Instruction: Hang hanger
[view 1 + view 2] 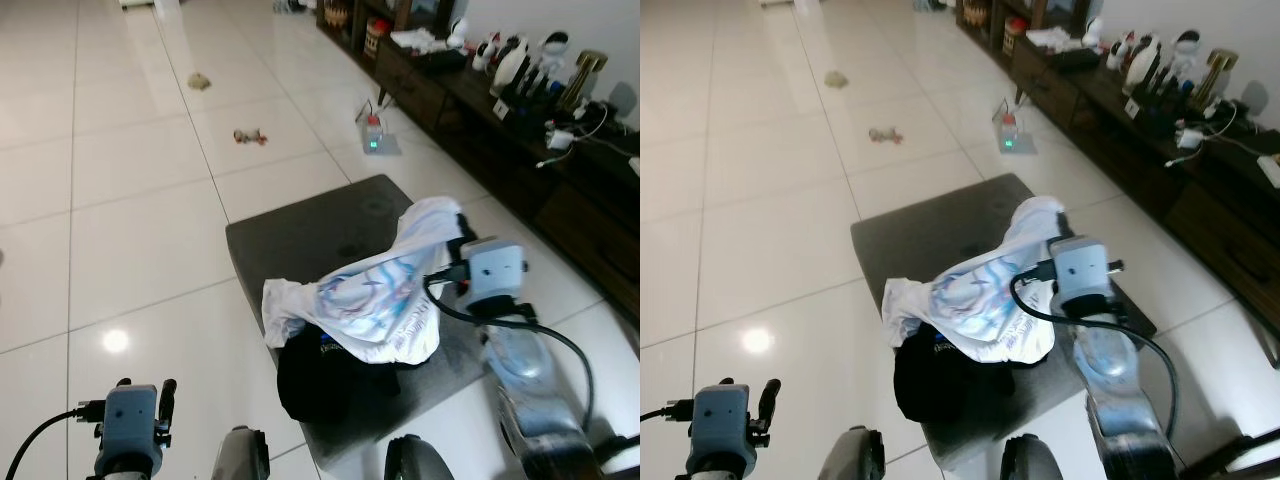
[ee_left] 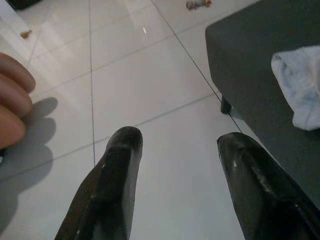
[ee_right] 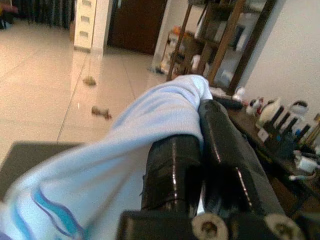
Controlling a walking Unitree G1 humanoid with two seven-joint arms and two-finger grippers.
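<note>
Garment lifted over the ottoman; I see no hanger.

My left gripper (image 2: pixel 175 165) hangs spread wide; my right gripper (image 3: pixel 200 150) clamps the white, blue-printed cloth garment (image 1: pixel 375 300), its length trailing left onto the dark grey ottoman (image 1: pixel 300 235). No readable writing.

Bright, even indoor light on glossy tiles

The white floor (image 1: pixel 130 200) carries a round lamp glare (image 1: pixel 115 341) and pale window sheen at the top. Head views are slightly soft; the right wrist view is soft and hazy, while the left wrist view shows a soft shadow (image 2: pixel 30 145).
</note>
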